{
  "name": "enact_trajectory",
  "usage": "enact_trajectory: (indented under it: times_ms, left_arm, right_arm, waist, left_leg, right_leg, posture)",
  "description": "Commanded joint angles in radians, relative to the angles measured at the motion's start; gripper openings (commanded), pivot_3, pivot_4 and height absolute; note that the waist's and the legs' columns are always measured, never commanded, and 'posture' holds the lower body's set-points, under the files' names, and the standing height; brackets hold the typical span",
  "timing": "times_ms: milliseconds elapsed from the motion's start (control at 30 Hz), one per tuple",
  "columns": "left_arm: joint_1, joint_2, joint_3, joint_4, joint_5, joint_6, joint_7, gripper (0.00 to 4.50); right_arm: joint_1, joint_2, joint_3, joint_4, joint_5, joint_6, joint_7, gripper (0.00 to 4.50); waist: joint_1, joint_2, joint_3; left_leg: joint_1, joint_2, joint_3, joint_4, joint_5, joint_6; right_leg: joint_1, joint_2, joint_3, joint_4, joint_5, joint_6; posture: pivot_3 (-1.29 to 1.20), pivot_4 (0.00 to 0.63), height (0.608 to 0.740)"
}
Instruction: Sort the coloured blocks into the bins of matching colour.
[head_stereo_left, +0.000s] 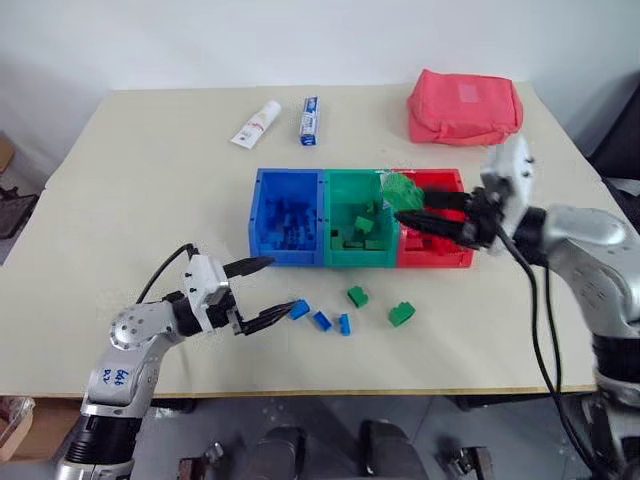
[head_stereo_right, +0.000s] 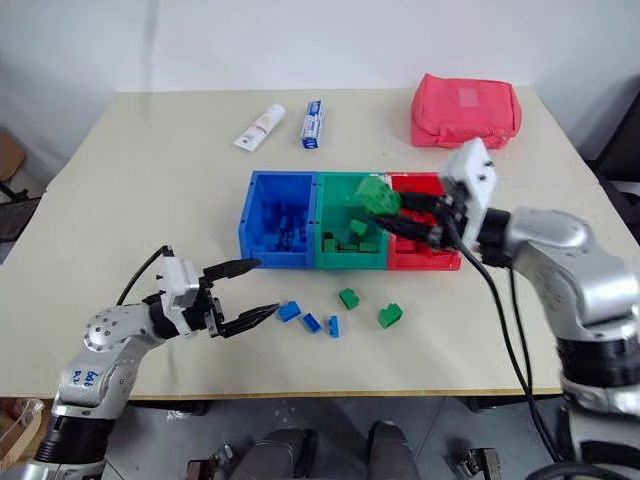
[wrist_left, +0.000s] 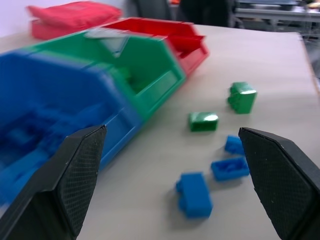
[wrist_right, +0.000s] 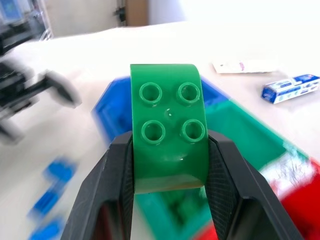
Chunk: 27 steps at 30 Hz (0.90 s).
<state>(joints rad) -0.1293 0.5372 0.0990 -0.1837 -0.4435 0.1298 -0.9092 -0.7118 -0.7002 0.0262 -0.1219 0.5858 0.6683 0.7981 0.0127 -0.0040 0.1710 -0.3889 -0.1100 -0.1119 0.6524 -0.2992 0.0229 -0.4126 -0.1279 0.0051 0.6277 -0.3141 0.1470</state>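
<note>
**Even light, blur at the wrists**

You get bright, even light over the tabletop (head_stereo_left: 150, 180), with only soft shadows under the bins (head_stereo_left: 355, 262). The right wrist view washes out to white behind the sharp green block (wrist_right: 167, 135); its background smears. The left wrist view blurs the blue bin (wrist_left: 45, 100).

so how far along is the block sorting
Well under way. The blue bin and green bin already hold blocks of their own colours. In hand: the right gripper is shut on a flat green block above the bins. Left on the table: three blue blocks and two green blocks, with the open left gripper beside them.
</note>
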Motion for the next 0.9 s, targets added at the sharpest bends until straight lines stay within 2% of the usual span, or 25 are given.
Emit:
enact_trajectory:
  times_ms: [33, 200, 300, 467, 567, 600, 667, 767, 900]
  left_arm:
    - [0.024, 0.027, 0.051, -0.030, -0.020, -0.009, 0.001, 4.50]
    - [0.049, 0.037, 0.060, -0.060, -0.021, -0.004, 0.000, 4.50]
    - [0.065, 0.069, 0.039, -0.102, -0.045, 0.047, -0.040, 4.50]
    - [0.028, 0.081, 0.020, -0.093, -0.030, 0.040, -0.059, 4.50]
    - [-0.028, 0.078, -0.054, -0.065, -0.006, 0.039, -0.110, 4.50]
    - [-0.046, 0.090, -0.081, -0.056, -0.005, 0.050, -0.141, 4.50]
    - [-0.086, 0.085, -0.114, -0.024, 0.002, 0.051, -0.162, 4.50]
    - [-0.150, 0.055, -0.159, 0.029, 0.025, 0.019, -0.184, 4.50]
    - [-0.191, 0.035, -0.195, 0.093, 0.059, -0.048, -0.219, 4.50]
  right_arm:
    - [-0.088, 0.056, 0.040, 0.122, -0.098, -0.010, -0.056, 1.85]
    - [-0.134, 0.111, 0.076, 0.242, -0.185, -0.073, -0.029, 3.46]
    - [-0.066, 0.065, 0.038, 0.198, -0.175, -0.146, 0.075, 4.48]
    - [0.128, -0.042, -0.096, 0.083, -0.115, -0.223, 0.199, 4.48]
    - [0.376, -0.136, -0.218, -0.008, -0.089, -0.302, 0.315, 4.48]
    - [0.464, -0.167, -0.253, -0.018, -0.111, -0.382, 0.366, 4.48]
    - [0.598, -0.202, -0.317, -0.006, -0.152, -0.468, 0.386, 4.48]
    - [0.777, -0.230, -0.411, 0.028, -0.171, -0.541, 0.431, 4.48]
    - [0.847, -0.207, -0.424, -0.021, -0.157, -0.540, 0.404, 4.48]
  waist:
    - [0.002, 0.000, 0.000]
    - [0.004, 0.000, 0.000]
    - [0.003, 0.000, 0.000]
    - [0.012, 0.000, 0.000]
    - [0.022, 0.000, 0.000]
    - [0.021, 0.000, 0.000]
    - [0.017, 0.000, 0.000]
    - [0.010, 0.000, 0.000]
    - [-0.009, 0.001, 0.000]
  left_leg:
    - [0.000, -0.001, 0.000, 0.000, 0.000, 0.001]
    - [-0.001, -0.001, 0.000, 0.000, 0.000, 0.001]
    - [-0.001, 0.000, 0.000, 0.000, 0.000, 0.001]
    - [-0.001, -0.001, 0.000, 0.000, 0.000, 0.001]
    - [0.000, 0.000, 0.000, 0.001, 0.000, 0.001]
    - [0.000, 0.000, 0.000, 0.001, 0.000, 0.001]
    - [0.000, 0.000, 0.002, 0.001, 0.000, 0.001]
    - [0.003, 0.000, 0.006, 0.001, 0.000, 0.002]
    - [0.006, 0.004, 0.010, -0.001, -0.001, 0.001]
  right_leg:
    - [0.000, 0.000, 0.000, 0.000, 0.000, 0.000]
    - [0.000, 0.000, -0.002, 0.000, 0.000, 0.000]
    - [0.000, 0.000, -0.002, 0.001, 0.000, 0.000]
    - [0.001, 0.000, -0.002, 0.000, 0.000, 0.000]
    - [0.001, 0.000, -0.003, -0.001, 0.000, 0.000]
    - [0.003, 0.000, -0.003, -0.002, 0.000, 0.000]
    - [0.002, 0.001, -0.002, -0.001, 0.000, 0.001]
    - [0.002, 0.003, 0.000, -0.001, 0.000, 0.001]
    - [0.003, 0.009, 0.003, -0.001, 0.000, 0.001]
  posture:
    - [0.00, 0.150, 0.740]
    - [0.00, 0.150, 0.740]
    - [0.00, 0.150, 0.740]
    - [0.00, 0.150, 0.740]
    - [0.00, 0.150, 0.740]
    - [0.00, 0.150, 0.740]
    - [0.00, 0.150, 0.740]
    - [0.00, 0.150, 0.740]
    - [0.00, 0.150, 0.740]
